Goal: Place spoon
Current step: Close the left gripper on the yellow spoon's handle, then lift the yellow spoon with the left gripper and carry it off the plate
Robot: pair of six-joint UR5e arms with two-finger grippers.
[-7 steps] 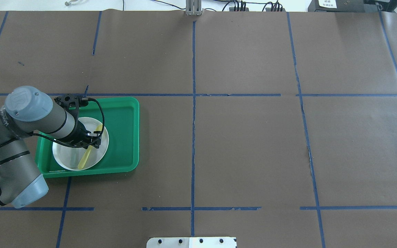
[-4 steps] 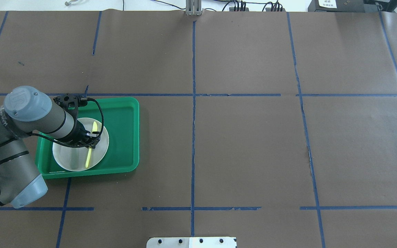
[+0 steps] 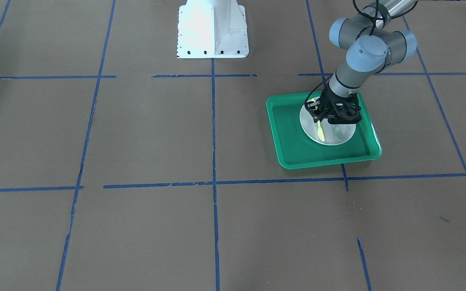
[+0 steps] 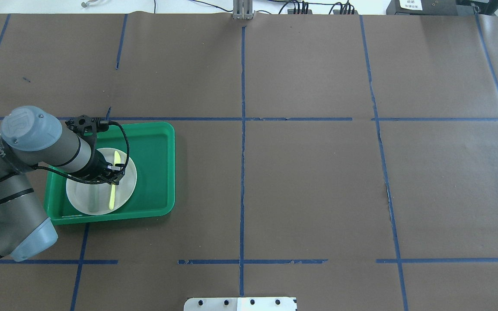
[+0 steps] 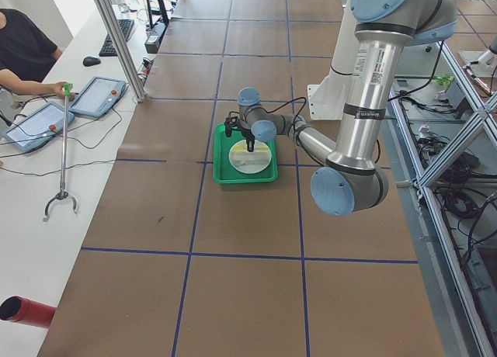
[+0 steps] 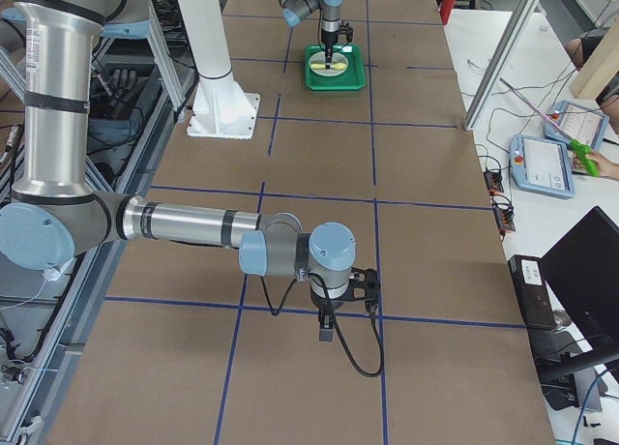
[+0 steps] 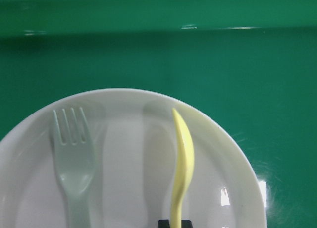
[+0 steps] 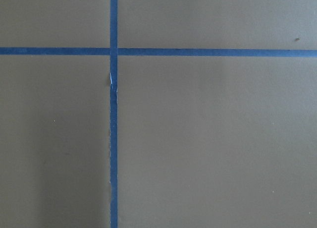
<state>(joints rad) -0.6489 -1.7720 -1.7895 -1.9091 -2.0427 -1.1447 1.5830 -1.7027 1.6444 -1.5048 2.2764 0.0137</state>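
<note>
The yellow spoon (image 4: pixel 111 199) is over the white plate (image 4: pixel 80 194), which sits in the green tray (image 4: pixel 154 164). My left gripper (image 4: pixel 113 175) is shut on the spoon's handle. In the left wrist view the spoon (image 7: pixel 182 158) stands on its edge, pointing away over the plate (image 7: pixel 124 153), with a black fingertip (image 7: pixel 173 223) at its near end. In the front view the gripper (image 3: pixel 320 117) is above the plate (image 3: pixel 338 138) with the spoon (image 3: pixel 320 131) hanging out. My right gripper (image 6: pixel 327 331) hovers over bare table far away; I cannot tell whether it is open or shut.
A pale grey-green fork (image 7: pixel 74 158) lies on the plate to the left of the spoon. The tray's raised rim (image 7: pixel 148 27) is just beyond the plate. The robot's white base (image 3: pixel 212 28) stands mid-table. Brown paper with blue tape lines covers the table.
The spoon has swung from slanted to nearly straight along the plate and turned on its edge. The left arm has barely moved.
</note>
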